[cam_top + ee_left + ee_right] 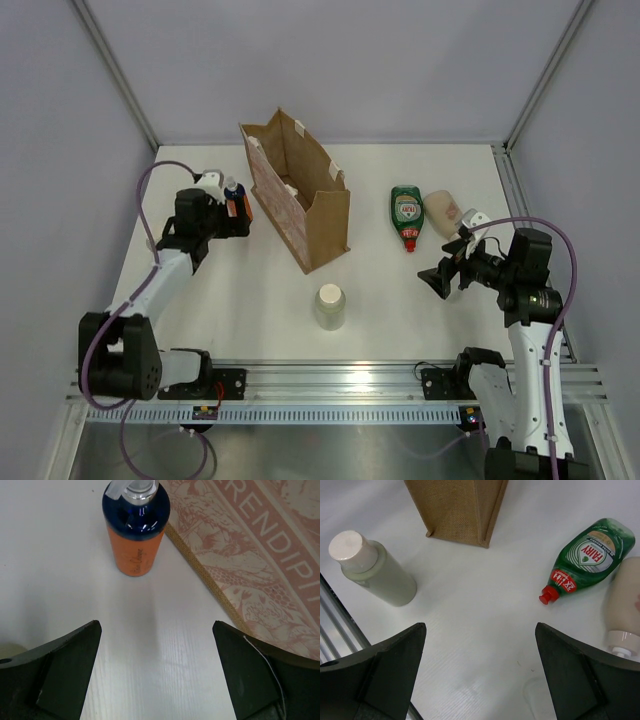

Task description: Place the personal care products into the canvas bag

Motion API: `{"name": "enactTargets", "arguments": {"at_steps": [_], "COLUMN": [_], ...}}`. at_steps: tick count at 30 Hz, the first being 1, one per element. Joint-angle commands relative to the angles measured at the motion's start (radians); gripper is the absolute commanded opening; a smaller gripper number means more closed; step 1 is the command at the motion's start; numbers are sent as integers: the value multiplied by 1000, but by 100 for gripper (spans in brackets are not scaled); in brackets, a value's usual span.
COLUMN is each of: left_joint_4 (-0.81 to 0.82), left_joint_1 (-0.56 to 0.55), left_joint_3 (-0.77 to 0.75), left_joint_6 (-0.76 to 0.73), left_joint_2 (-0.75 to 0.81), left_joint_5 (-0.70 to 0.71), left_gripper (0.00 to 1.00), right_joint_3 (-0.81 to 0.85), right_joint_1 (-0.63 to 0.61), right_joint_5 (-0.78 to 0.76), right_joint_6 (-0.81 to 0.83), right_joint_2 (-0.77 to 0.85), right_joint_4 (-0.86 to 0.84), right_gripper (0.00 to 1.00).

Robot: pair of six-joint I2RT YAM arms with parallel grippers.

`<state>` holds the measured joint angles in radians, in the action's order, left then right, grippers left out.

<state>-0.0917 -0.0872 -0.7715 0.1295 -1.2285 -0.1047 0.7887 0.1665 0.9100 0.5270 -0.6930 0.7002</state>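
Note:
The canvas bag [300, 195] stands upright at the table's middle back, top open, its pinkish patterned side [260, 555] facing left. An orange bottle with a blue cap [135, 535] stands beside that side, just ahead of my open left gripper [156, 625], also seen from above [243, 216]. Right of the bag, a green bottle with a red cap [590, 555] and a peach bottle [625, 605] lie flat. A cream cylinder [375, 570] stands in front of the bag. My right gripper [480, 626] hovers open over bare table between them, holding nothing.
A faint clear outline [532, 692] shows on the table near my right finger; I cannot tell what it is. The metal rail [330, 378] runs along the near edge. Grey walls close in the back and sides.

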Motion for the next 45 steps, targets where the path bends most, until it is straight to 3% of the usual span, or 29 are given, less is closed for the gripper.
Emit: {"name": "enactTargets", "arguments": {"at_steps": [1, 14, 23, 26, 30, 31, 34, 38, 45], "left_joint_4": [178, 245, 297, 305, 282, 274, 250, 198, -82], "left_joint_1": [-3, -3, -3, -3, -3, -3, -3, -3, -3], "left_joint_3": [-110, -344, -258, -244, -262, -273, -279, -278, -322], "left_joint_6": [-77, -73, -70, -67, -42, -41, -53, -56, 145], "left_joint_2": [-130, -428, -424, -419, -422, -422, -401, -288, -82], "left_joint_5": [16, 60, 100, 115, 111, 80, 54, 19, -10], "left_gripper": [99, 93, 91, 83, 56, 41, 19, 1, 0], "right_joint_3": [-6, -2, -2, -2, 0, -2, -2, 0, -2], "right_joint_1": [4, 5, 5, 8, 18, 21, 30, 36, 42], "right_joint_5": [35, 17, 3, 10, 12, 13, 26, 35, 36], "right_joint_6": [28, 21, 15, 13, 19, 21, 28, 34, 34], "right_joint_2": [30, 35, 21, 12, 7, 12, 16, 20, 23], "right_joint_4": [-42, -42, -44, -42, -28, -25, -16, -5, -7], "right_gripper": [100, 100, 99, 100, 99, 100, 100, 100, 100]}}
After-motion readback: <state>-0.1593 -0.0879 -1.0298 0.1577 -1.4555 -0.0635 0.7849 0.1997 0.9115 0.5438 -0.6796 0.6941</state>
